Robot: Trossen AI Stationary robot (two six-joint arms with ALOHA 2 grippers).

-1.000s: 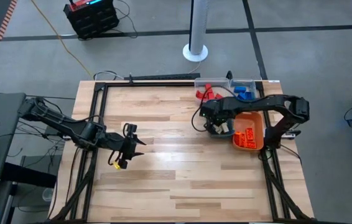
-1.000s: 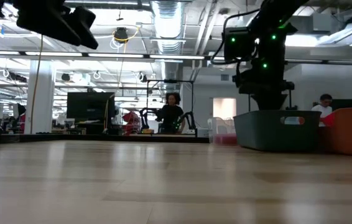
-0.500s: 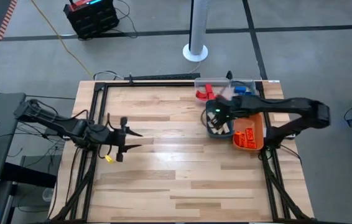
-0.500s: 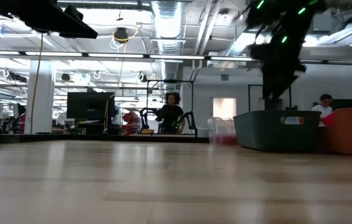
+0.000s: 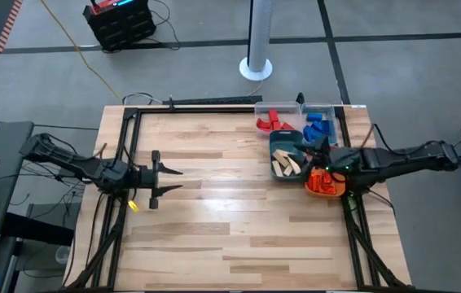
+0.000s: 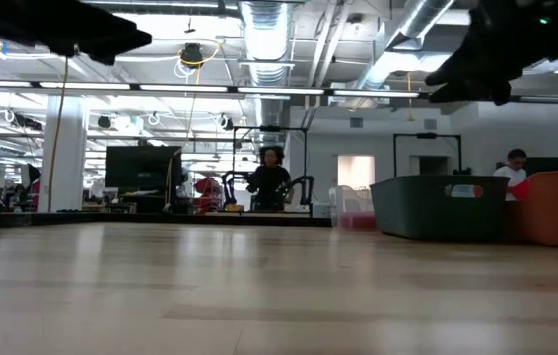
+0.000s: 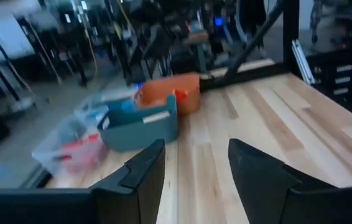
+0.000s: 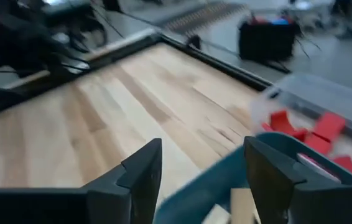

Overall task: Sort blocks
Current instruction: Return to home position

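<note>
My left gripper [image 5: 168, 174] is open and empty above the table's left part, its fingers pointing toward the right edge. My right gripper [image 5: 306, 150] is open and empty, over the near right corner of the teal tray [image 5: 283, 163]. Pale tan blocks [image 5: 285, 165] lie in the teal tray. Orange and red blocks [image 5: 322, 182] lie in the orange tray [image 5: 333, 172]. Red blocks [image 5: 269, 122] and blue blocks [image 5: 318, 124] lie in the two clear trays at the far edge. The right wrist view shows the teal tray's rim [image 8: 226, 168], a tan block [image 8: 241, 211] and red blocks [image 8: 306, 127].
The trays stand together at the table's far right; in the left wrist view the teal tray [image 7: 142, 124], orange tray [image 7: 173, 93] and clear tray [image 7: 70, 146] show ahead. A black frame rail [image 5: 206, 103] runs along the far edge. Bare wood [image 5: 230, 220] fills the middle and near part.
My right gripper has risen from over the teal tray and drawn back toward the table's right edge, its arm now stretched out low. My left gripper has moved a little toward the far left and turned level, its fingers now pointing toward the right edge.
</note>
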